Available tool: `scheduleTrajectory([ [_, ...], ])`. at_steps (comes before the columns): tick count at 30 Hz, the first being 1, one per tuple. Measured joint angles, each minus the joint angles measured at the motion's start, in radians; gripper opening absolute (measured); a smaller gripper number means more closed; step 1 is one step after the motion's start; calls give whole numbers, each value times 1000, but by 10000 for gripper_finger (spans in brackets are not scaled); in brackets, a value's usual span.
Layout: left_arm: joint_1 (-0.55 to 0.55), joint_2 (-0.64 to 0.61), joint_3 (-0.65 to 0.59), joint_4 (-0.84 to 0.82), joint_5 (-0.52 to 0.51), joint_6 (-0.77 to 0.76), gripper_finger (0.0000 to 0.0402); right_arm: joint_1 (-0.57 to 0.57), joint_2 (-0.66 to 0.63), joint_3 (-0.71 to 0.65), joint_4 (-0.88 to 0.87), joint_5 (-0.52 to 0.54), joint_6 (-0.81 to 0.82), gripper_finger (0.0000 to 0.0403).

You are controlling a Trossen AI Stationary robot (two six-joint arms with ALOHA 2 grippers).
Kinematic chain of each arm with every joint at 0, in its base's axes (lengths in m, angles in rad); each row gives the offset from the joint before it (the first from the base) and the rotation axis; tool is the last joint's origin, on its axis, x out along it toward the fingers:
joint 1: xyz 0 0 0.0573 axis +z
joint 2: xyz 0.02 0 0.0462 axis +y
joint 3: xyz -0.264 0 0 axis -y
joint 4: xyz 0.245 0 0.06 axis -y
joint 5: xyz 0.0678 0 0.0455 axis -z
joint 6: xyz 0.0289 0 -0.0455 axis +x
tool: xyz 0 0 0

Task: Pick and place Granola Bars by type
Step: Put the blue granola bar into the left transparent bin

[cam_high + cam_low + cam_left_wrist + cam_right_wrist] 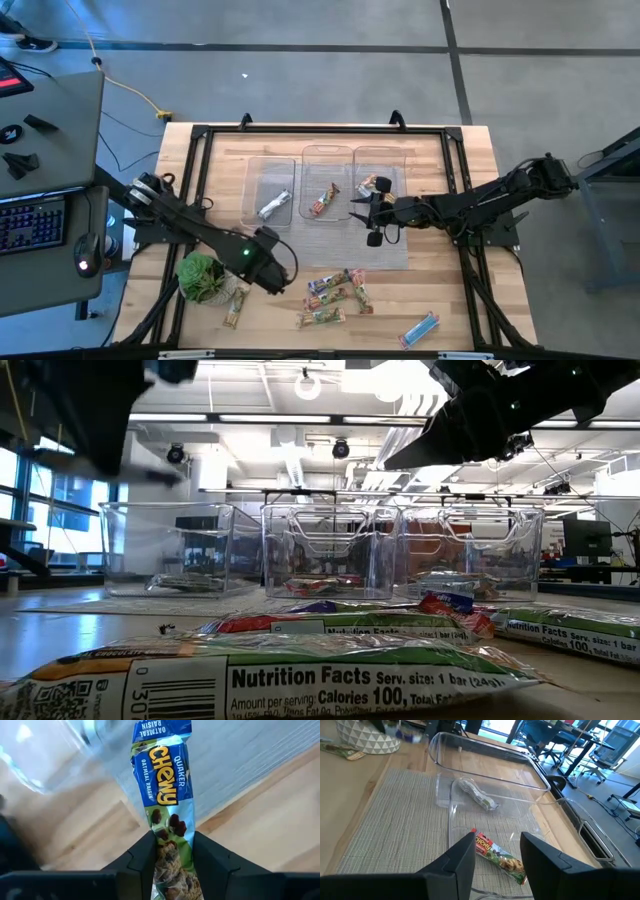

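My left gripper (272, 268) is near the table's front left, beside the plant, and is shut on a blue Quaker Chewy granola bar (162, 785). My right gripper (373, 218) is open and empty above the near end of the middle and right trays; in its wrist view (497, 847) the fingers stand over a red-and-green bar (501, 857) lying in the middle tray. Three clear trays (327, 160) hold bars: one each in the left and middle trays, two in the right. Several bars (335, 292) lie loose on the table's near side, with a blue one (420, 327) at the front right and one (235, 308) by the plant. My left gripper pinches one end of the blue bar (170, 857) between its two fingers, which press on the wrapper's two long edges. The bar runs on past the fingertips in line with the fingers. It is clear of the wood and the mat behind it.
A leafy plant in a round pot (200, 277) stands right beside my left gripper. A grey mat (390, 250) lies under the trays. A black frame (200, 150) runs around the table. A desk with a keyboard and mouse stands off the table's left.
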Motion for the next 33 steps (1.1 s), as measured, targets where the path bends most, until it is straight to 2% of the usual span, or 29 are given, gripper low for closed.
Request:
scheduleTrajectory([
  [6,71,-2,112,-245,-110,34,112,0,0,0,0,0,0,140],
  [12,276,-4,112,-234,-152,254,112,0,0,0,0,0,0,140],
  [16,449,-5,95,-158,-125,440,112,0,0,0,0,0,0,140],
  [21,597,-5,16,1,-56,629,112,0,0,0,0,0,0,140],
  [24,649,-5,-77,101,4,688,113,0,0,0,0,0,0,140],
  [33,712,-5,-201,268,7,760,153,0,0,0,0,0,0,140],
])
